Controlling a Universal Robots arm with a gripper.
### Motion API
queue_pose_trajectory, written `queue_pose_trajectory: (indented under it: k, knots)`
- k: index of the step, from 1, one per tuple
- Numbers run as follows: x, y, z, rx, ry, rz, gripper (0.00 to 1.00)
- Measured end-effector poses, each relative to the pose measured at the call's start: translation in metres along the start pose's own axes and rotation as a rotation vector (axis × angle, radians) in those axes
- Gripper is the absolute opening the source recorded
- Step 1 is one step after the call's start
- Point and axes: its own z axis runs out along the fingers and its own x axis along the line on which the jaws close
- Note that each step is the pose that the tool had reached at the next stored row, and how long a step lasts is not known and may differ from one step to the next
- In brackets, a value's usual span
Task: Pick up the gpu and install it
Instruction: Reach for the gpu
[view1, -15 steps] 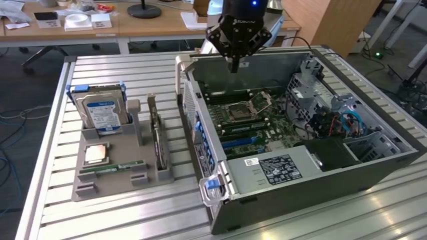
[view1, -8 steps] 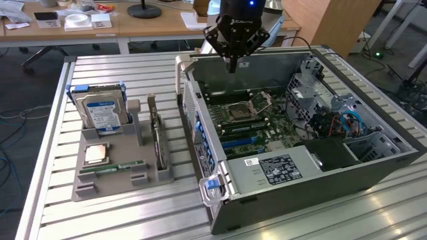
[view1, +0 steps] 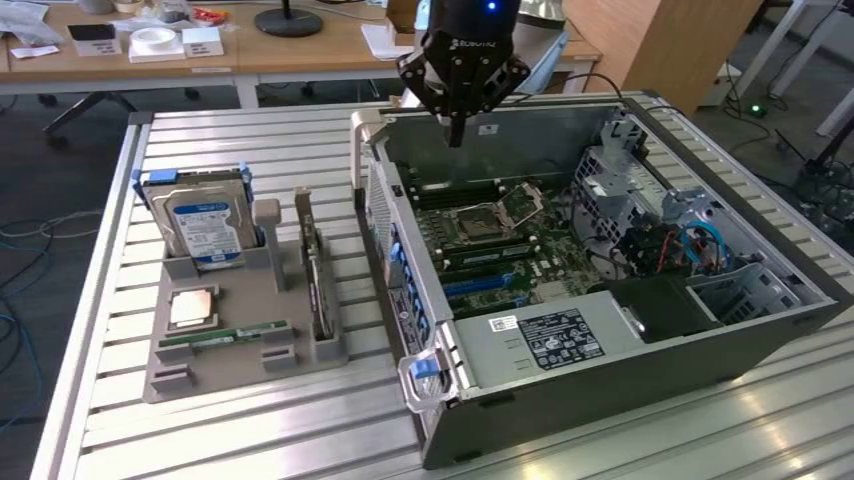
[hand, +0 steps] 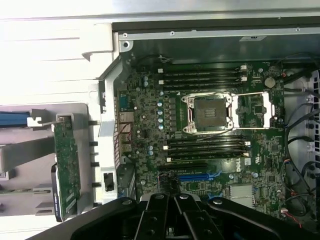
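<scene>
Gripper: You had the gripper (view1: 457, 132) hanging above the far wall of the open computer case (view1: 627, 385), its two fingers pressed together with nothing between them.
Gpu: The gpu (view1: 312, 268) stood on edge in a slot of the grey holder (view1: 180, 385), on the exterior view's left of the case. It was well apart from your gripper and nothing touched it.
Gpu from the wrist: You saw the gpu (hand: 66, 170) showing its green circuit-board face, just outside the case's side wall, while the gripper (hand: 174, 207) pointed down at the board inside.
Holder's other parts: A hard drive (view1: 203, 222) with a blue-white label stood upright at the holder's far end. A processor chip (view1: 191, 308) and a RAM stick (view1: 227, 337) lay flat nearer the camera.
Motherboard: The motherboard (hand: 145, 125) lay exposed in the case, and the frame of its processor socket (hand: 207, 112) was swung open. A blue slot (hand: 197, 176) sat just ahead of your fingers.
Table: The case and the holder rested side by side on a slatted metal table (view1: 240, 150).
</scene>
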Motion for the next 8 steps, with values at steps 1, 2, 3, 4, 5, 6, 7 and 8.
queue_pose_trajectory:
  k: [1,2,3,4,5,6,7,8]
  knots:
    - [0.0013,-0.0001,0.0,-0.0001,-0.0001,0.0,0.11]
    - [0.0025,-0.0002,0.0,0.0,0.0,0.0,0.11]
    - [0.0039,-0.0003,0.0,0.0,0.0,0.0,0.11]
    - [0.0051,-0.0004,0.0,0.0,-0.0001,0.0,0.11]
    - [0.0064,-0.0005,0.0,0.0,0.0,0.0,0.11]
    - [0.0075,-0.0006,0.0,0.0,-0.0001,0.0,0.11]
    - [0.0086,-0.0007,0.0,0.0,-0.0001,0.0,0.11]
    - [0.0098,-0.0007,0.0001,-0.0001,-0.0001,0.0,0.11]
